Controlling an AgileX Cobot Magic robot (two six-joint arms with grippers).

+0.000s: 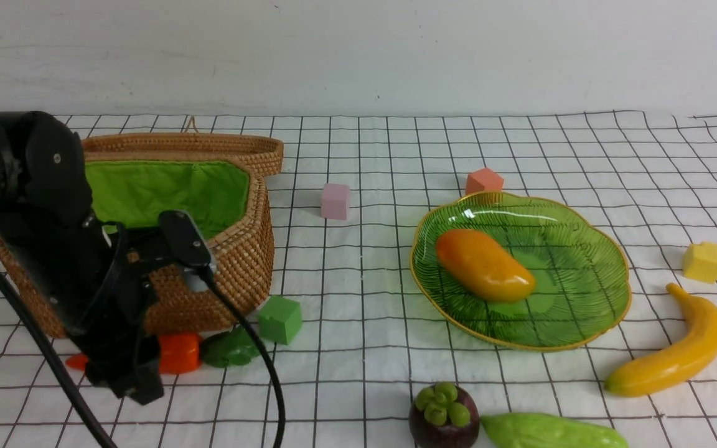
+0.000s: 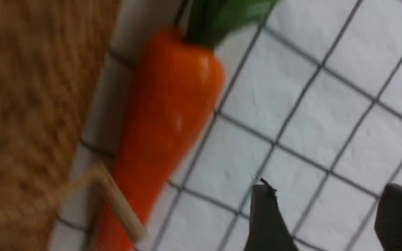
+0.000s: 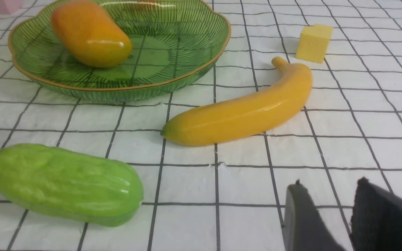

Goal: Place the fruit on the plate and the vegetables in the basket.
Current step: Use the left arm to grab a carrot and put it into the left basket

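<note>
Gridded cloth [image 1: 358, 298] underlies all; left gripper [image 2: 326, 195], jaws apart and empty, hangs beside the carrot [image 2: 166, 115] at the basket's [image 1: 240, 267] six o'clock; right gripper [image 3: 330, 184] narrowly parted.

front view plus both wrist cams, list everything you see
wicker basket: one, brown with green lining, far left
glass plate: one, green with gold rim, centre-right
mango: one, orange-yellow, on plate
banana: one, yellow, right of plate
mangosteen: one, dark purple, near edge
gourd: one, light green, beside mangosteen
carrot: one, orange, before basket
cubes: four, pink, orange, yellow, green, scattered
tablecloth: one, white gridded, under everything
left gripper: one, black, open, by carrot
right gripper: one, black, open, empty
</note>
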